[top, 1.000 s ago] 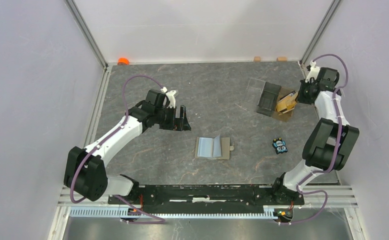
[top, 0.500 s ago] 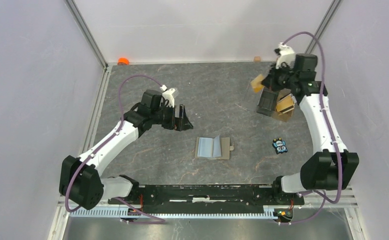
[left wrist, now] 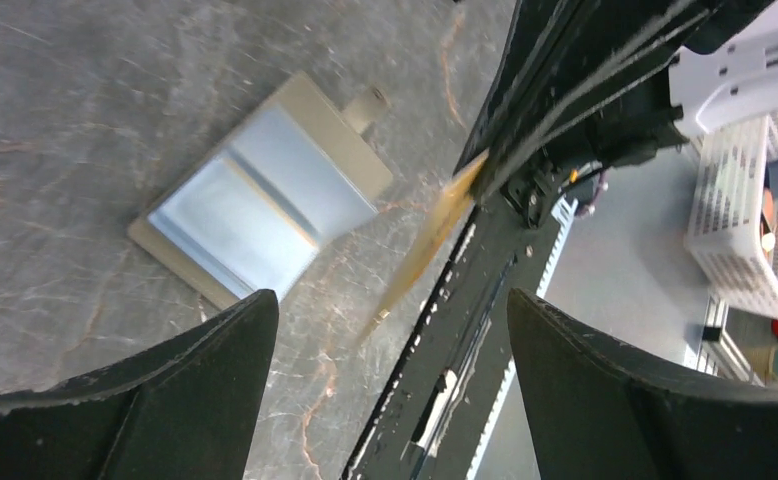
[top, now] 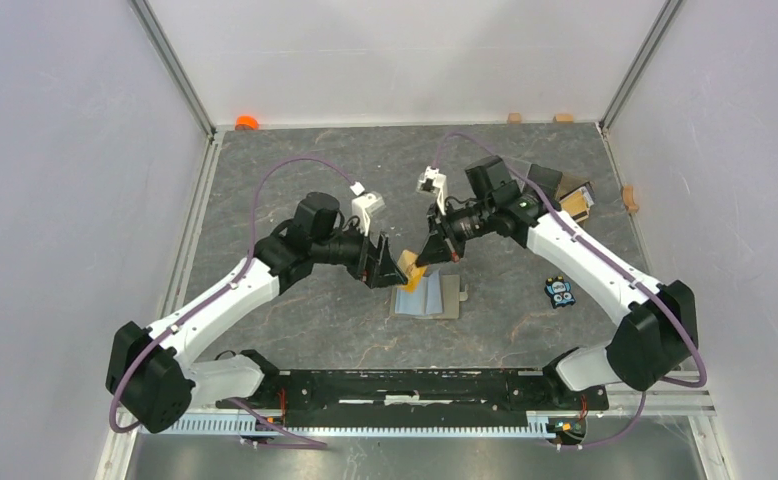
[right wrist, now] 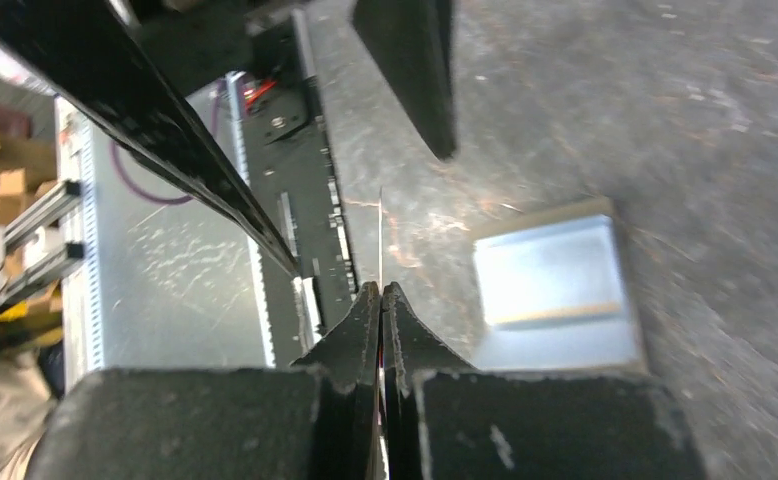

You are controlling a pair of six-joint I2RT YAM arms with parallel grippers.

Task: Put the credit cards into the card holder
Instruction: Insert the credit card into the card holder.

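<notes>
The card holder [top: 431, 296] lies open on the grey table, pale blue inside up, also seen in the left wrist view [left wrist: 265, 200] and the right wrist view [right wrist: 550, 280]. My right gripper [top: 431, 256] is shut on one tan credit card [top: 412, 272], which hangs tilted just above the holder's left edge. The right wrist view shows that card edge-on as a thin line [right wrist: 380, 235] between the closed fingertips [right wrist: 380, 292]. My left gripper [top: 377, 264] stands open right beside the card, with the card's end between its fingers [left wrist: 390, 400]. More credit cards [top: 573, 205] sit at the back right.
A clear plastic box [top: 543, 185] with a dark compartment stands at the back right. A small blue toy [top: 561, 291] lies right of the holder. An orange object [top: 247, 122] and small wooden blocks [top: 514, 117] sit along the back wall.
My right arm has swung from the clear box at the back right to the table's middle, carrying a card. My left arm has moved right and forward toward the holder, staying open.
</notes>
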